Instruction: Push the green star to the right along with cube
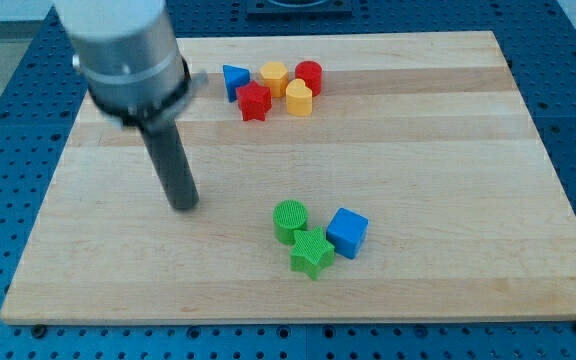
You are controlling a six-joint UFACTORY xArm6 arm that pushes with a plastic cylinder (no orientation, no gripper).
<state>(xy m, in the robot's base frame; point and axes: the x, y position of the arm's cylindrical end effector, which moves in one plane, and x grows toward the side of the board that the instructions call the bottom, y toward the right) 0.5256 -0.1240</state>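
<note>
8 blocks are being shown on the wooden board (448, 120). 3 are being grouped low of centre: 1 green star (311, 253), 1 green cylinder (290, 219) touching it at 11 o'clock, and 1 blue cube (347, 232) touching it at 2 o'clock. 5 are being clustered near the top edge: 1 blue triangle (234, 79), 1 red star (254, 101), 1 yellow hexagon (274, 75), 1 yellow block (299, 98), 1 red cylinder (309, 75). No pincer is being carried; my tip (184, 206) is being held clear of every block, at 10 o'clock from the green star.

Light grey cylindrical arm housing, black collar ring beneath, then straight dark grey rod down to my tip (184, 206).
</note>
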